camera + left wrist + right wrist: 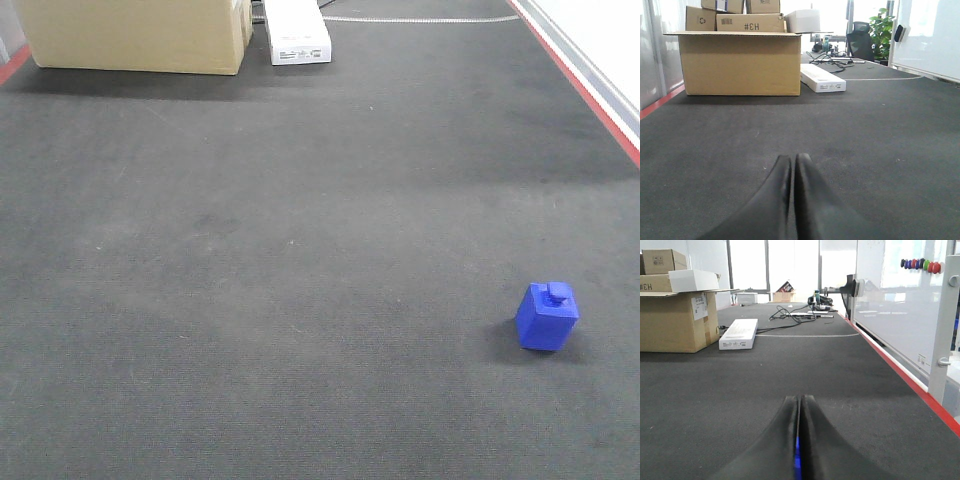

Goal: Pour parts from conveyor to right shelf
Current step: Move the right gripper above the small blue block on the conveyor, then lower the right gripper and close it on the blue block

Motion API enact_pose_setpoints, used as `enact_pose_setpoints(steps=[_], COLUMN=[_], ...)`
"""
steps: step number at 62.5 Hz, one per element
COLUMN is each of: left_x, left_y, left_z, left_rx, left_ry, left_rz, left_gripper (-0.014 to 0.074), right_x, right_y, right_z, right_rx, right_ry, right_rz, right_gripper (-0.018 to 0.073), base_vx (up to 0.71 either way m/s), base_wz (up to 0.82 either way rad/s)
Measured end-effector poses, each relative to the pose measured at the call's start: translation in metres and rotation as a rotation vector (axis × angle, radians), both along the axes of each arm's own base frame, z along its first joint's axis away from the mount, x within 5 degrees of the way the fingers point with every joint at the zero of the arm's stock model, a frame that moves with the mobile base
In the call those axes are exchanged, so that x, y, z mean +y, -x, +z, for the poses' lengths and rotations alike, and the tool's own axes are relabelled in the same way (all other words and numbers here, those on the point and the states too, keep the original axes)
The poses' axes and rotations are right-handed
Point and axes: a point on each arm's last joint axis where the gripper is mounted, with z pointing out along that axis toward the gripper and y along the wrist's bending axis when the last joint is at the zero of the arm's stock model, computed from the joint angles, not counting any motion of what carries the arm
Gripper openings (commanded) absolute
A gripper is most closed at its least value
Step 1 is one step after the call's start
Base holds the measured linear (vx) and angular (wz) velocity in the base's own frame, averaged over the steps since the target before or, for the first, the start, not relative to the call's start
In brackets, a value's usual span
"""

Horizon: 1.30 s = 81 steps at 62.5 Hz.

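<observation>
Part (pixel 547 316) sits on conveyor (pixel 300 250), glimpsed beneath right claw (pixel 800 398).

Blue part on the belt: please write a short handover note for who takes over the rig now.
Left gripper: shut, empty, over the conveyor.
Right gripper: shut; a blue sliver shows in its slit, source unclear.
Blue part: free on the conveyor, right side, stub up.
Right shelf: not in view.
Done: nothing yet. Left: grasp the part, carry it to the shelf.
</observation>
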Motion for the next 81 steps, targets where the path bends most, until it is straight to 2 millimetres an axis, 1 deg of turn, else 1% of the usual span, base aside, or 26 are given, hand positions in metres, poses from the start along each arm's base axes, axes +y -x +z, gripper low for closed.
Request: enact_pose_setpoints(steps=[9, 18, 23, 29, 39, 43, 48, 55, 62, 67, 73, 77, 81], left_x=[0.000, 0.000, 0.000, 0.000, 0.000, 0.000, 0.000, 0.000, 0.000, 0.000, 0.000, 0.000, 0.000], left_y=[0.000, 0.000, 0.000, 0.000, 0.000, 0.000, 0.000, 0.000, 0.000, 0.000, 0.000, 0.000, 0.000], left_z=[0.000, 0.000, 0.000, 0.000, 0.000, 0.000, 0.000, 0.000, 0.000, 0.000, 0.000, 0.000, 0.000], left_rx=[0.000, 0.000, 0.000, 0.000, 0.000, 0.000, 0.000, 0.000, 0.000, 0.000, 0.000, 0.000, 0.000], left_ry=[0.000, 0.000, 0.000, 0.000, 0.000, 0.000, 0.000, 0.000, 0.000, 0.000, 0.000, 0.000, 0.000], left_rz=[0.000, 0.000, 0.000, 0.000, 0.000, 0.000, 0.000, 0.000, 0.000, 0.000, 0.000, 0.000, 0.000], left_gripper=[-0.0006, -0.0006, -0.0006, -0.0006, -0.0006, -0.0006, -0.0006, -0.0006, -0.0006, -0.0006, -0.0006, -0.0006, -0.0006], right_x=[0.001, 0.003, 0.003, 0.003, 0.003, 0.003, 0.003, 0.003, 0.004, 0.004, 0.004, 0.004, 0.004], right_y=[-0.019, -0.038, -0.046, -0.055, -0.061, -0.062, -0.065, -0.072, -0.083, -0.096, -0.113, -0.124, -0.138], right_z=[0.020, 0.027, 0.026, 0.021, 0.016, 0.015, 0.014, 0.015, 0.024, 0.032, 0.041, 0.044, 0.050], right_rx=[0.179, 0.400, 0.492, 0.549, 0.592, 0.602, 0.619, 0.665, 0.723, 0.758, 0.796, 0.827, 0.853], right_ry=[0.001, 0.001, 0.001, -0.004, -0.017, -0.012, -0.005, -0.001, 0.001, 0.001, 0.001, 0.001, 0.001], right_rz=[0.012, 0.028, 0.034, 0.034, 0.034, 0.035, 0.034, 0.037, 0.042, 0.046, 0.049, 0.052, 0.054], right_gripper=[-0.0006, -0.0006, -0.0006, -0.0006, 0.0001, 0.0016, 0.0064, 0.0183, 0.0342, 0.0457, 0.0562, 0.0599, 0.0610], base_vx=[0.00, 0.00, 0.00, 0.00, 0.00, 0.00, 0.00, 0.00, 0.00, 0.00, 0.00, 0.00, 0.00], base_wz=[0.00, 0.00, 0.00, 0.00, 0.00, 0.00, 0.00, 0.00, 0.00, 0.00, 0.00, 0.00, 0.00])
